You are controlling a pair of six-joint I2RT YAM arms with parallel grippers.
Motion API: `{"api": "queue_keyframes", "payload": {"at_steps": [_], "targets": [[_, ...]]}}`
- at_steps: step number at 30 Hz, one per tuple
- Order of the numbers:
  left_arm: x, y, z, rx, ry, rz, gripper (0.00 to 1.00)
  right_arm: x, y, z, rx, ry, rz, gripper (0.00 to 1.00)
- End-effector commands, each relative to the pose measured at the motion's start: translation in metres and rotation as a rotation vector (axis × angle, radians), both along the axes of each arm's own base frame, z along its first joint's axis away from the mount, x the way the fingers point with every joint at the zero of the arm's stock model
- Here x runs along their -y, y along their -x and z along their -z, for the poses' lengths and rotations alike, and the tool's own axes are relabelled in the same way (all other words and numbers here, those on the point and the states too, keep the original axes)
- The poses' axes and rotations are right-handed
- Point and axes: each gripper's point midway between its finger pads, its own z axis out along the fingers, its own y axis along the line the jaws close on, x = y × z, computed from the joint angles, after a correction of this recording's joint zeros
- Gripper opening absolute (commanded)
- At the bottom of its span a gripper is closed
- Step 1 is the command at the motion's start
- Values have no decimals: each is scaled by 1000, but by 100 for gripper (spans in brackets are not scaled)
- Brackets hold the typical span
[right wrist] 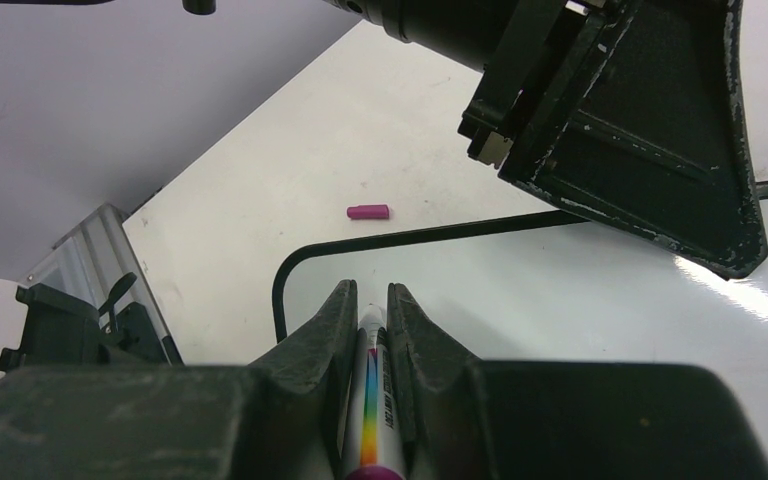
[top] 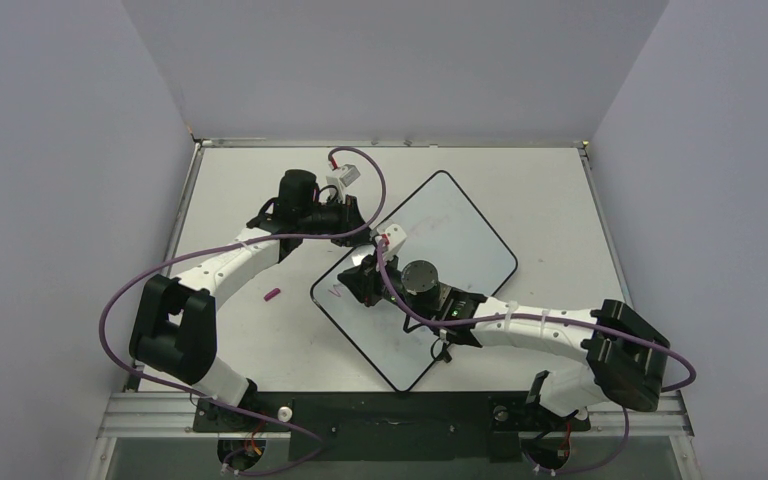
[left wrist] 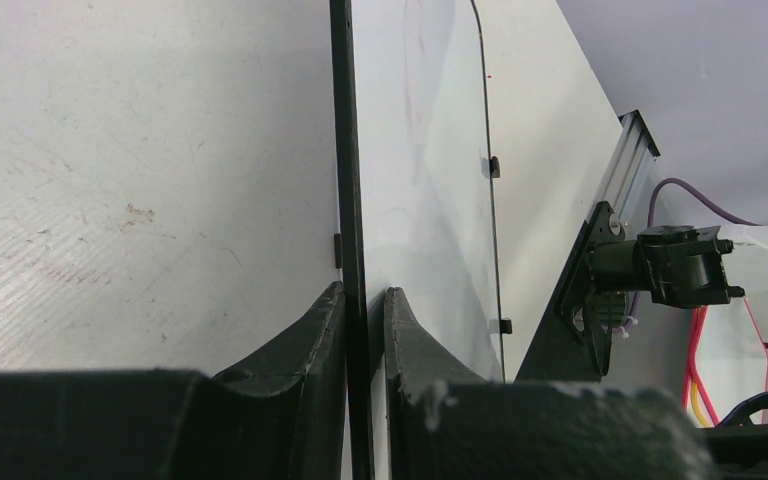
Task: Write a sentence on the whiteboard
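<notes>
The whiteboard (top: 460, 240) is held up at a tilt over the table, turned like a diamond, glossy white with a thin black rim. My left gripper (top: 360, 232) is shut on its upper-left rim; in the left wrist view the jaws of that gripper (left wrist: 365, 295) pinch the black edge, with the whiteboard (left wrist: 420, 200) running away from them. My right gripper (top: 357, 284) hovers over the board's left corner, shut on a white marker (right wrist: 375, 400) with a rainbow stripe, tip pointing at the whiteboard (right wrist: 560, 290). Of the sentence only a short pink stroke (top: 335, 292) shows near that corner; no words are readable.
A pink marker cap (top: 273, 295) lies on the tabletop left of the board, and the cap (right wrist: 368, 211) also shows beyond the board's corner in the right wrist view. The left gripper's black fingers (right wrist: 650, 150) loom over the board's far edge there. Grey walls enclose the table.
</notes>
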Motion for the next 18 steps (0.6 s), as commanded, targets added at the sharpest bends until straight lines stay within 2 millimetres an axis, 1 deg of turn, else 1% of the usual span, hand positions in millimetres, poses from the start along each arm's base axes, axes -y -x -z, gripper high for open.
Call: {"api": "queue_keyframes", "payload": {"at_steps": [1, 9, 15, 18], "targets": [[-6, -8, -1, 103, -49, -17, 0, 5, -11, 2, 9, 19, 46, 0], [-6, -8, -1, 103, -50, -18, 0, 24, -5, 16, -13, 44, 75, 0], [-7, -8, -1, 104, -52, -23, 0, 38, -1, 22, -26, 47, 100, 0], [-7, -8, -1, 106, -52, -25, 0, 41, -1, 23, -27, 49, 108, 0]]}}
